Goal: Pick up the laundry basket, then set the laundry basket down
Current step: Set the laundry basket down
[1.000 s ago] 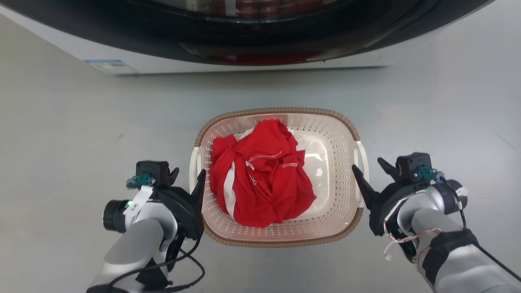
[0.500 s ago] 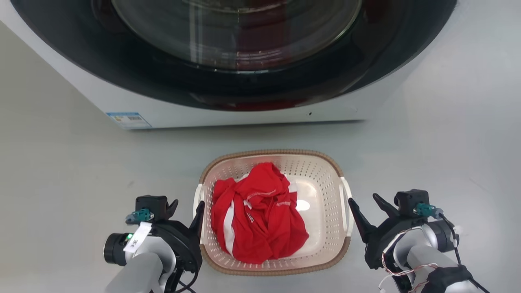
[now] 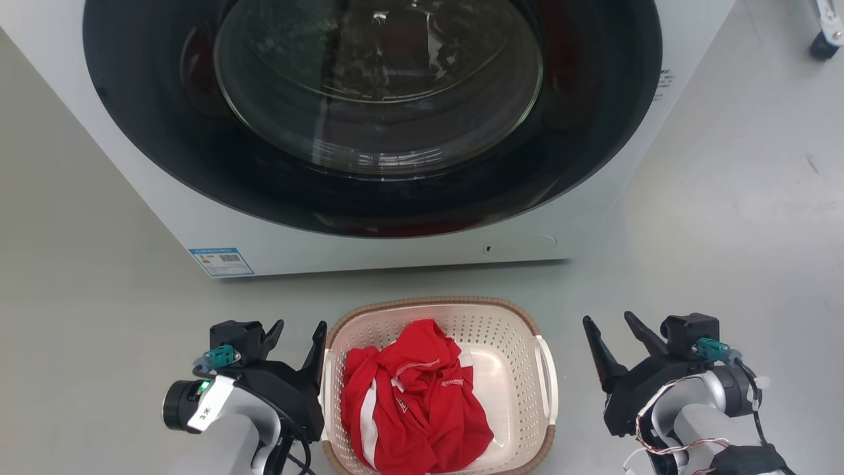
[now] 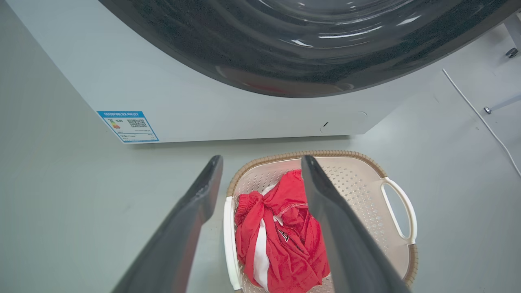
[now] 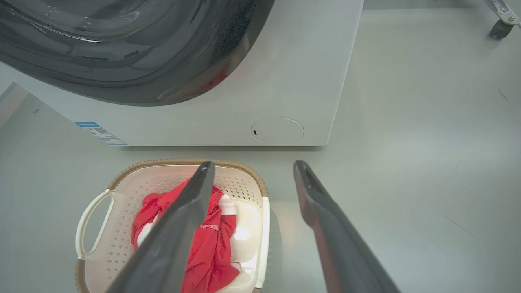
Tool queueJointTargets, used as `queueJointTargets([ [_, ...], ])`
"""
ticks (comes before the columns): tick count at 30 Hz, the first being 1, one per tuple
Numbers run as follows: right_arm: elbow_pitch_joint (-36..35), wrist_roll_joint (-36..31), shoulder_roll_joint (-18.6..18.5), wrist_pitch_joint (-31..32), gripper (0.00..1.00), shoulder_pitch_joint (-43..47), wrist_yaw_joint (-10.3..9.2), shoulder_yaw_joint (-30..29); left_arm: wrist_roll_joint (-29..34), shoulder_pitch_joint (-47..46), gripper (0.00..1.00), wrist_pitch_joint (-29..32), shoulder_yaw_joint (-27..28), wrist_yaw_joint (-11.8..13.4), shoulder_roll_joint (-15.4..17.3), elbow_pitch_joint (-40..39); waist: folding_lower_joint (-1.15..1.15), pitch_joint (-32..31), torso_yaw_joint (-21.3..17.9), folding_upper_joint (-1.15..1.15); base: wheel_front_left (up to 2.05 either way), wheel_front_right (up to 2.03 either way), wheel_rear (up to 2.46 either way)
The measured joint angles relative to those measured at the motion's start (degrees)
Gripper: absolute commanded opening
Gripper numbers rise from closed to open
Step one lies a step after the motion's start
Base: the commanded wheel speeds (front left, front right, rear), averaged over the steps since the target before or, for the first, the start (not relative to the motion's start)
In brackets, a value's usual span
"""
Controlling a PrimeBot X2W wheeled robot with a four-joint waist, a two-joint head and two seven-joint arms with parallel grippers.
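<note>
A: Laundry basket sits on the floor. The washer is just behind it and a red garment is heaped inside. What changed?

B: The head camera has lifted, so far more of the washer door shows than a second ago. Against the basket, the right gripper has drawn off its right side, with bare floor between. The left gripper stays just beside its left side. Both pairs of fingers are spread wide, holding nothing.

A: Meaning?

B: My reading is that the basket is let go and the robot is straightening. The set-down looks done.

A: Do the wrist views add anything?

B: The head view sees the handles edge-on. The left wrist view shows the right loop handle open-faced, and a white cable right of the basket. The right wrist view shows the left loop handle, and a round hatch behind the basket.
</note>
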Motion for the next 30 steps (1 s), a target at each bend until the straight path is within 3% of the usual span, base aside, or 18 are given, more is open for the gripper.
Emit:
queueJointTargets([
  [18,-18.14,-4.87,-4.81,-0.01,1.0,7.34,-6.56,-5.47,6.0,7.78,1.0,-0.01,3.39,6.8,4.92,-19.36,0.0,-6.9,0.16,0.0,0.0,0.0,0.0],
  [30,-30.29,-8.55,-6.84,-0.01,1.0,15.58,-9.15,-8.68,9.71,17.38,1.0,-0.02,5.3,10.51,8.02,-34.71,0.01,-11.02,0.23,0.0,0.0,0.0,0.0],
])
